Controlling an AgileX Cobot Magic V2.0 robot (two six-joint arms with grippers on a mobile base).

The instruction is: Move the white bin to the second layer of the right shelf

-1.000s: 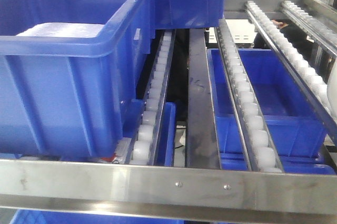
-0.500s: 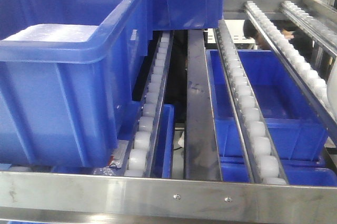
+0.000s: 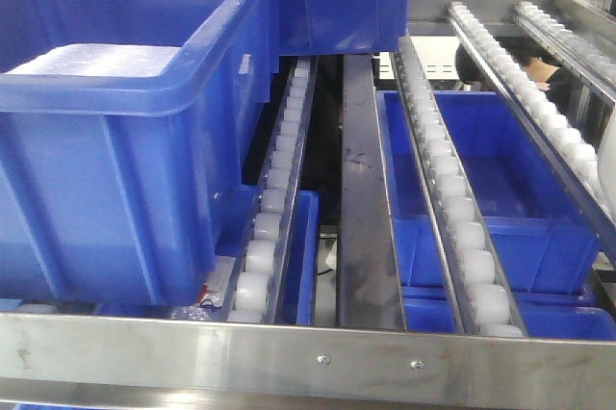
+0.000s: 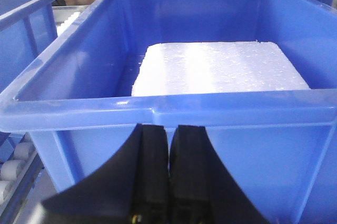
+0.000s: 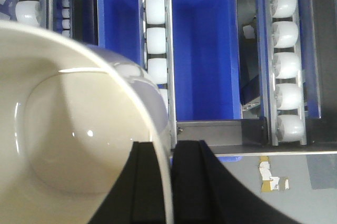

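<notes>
So far my right fingers (image 5: 169,182) are clamped on the white bin (image 5: 68,129) rim, holding it just short of the right shelf second layer (image 5: 210,126); setting it on the rollers remains, my left fingers (image 4: 168,171) pressed together, idle.

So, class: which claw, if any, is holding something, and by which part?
The right claw grips the white bin by its rim wall. The left claw is shut on nothing.

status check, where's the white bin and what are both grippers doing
Right gripper shut on white bin rim, held above the roller rack. Left gripper shut, empty, facing blue crate. Blue crate fills the rack's left lane.
</notes>
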